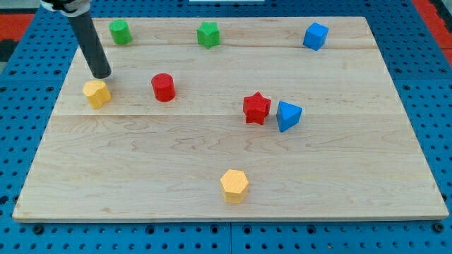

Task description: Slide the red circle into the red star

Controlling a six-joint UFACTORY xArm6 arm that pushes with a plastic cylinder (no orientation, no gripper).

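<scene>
lining up behind the red circle (pixel 163 87) for a push toward the red star (pixel 256 108)

my tip (pixel 102 74) is sitting at the view's left, just above the yellow block (pixel 97 93) and apart from the red circle, which is standing left of the star and slightly higher. there is no pincer on this rod, so nothing is being grasped. best is coming in on the circle's upper-left side, skirting the yellow block, and pushing right and slightly down along the wooden surface (pixel 339 176), easing off before the star nudges the blue block (pixel 287 116).
</scene>
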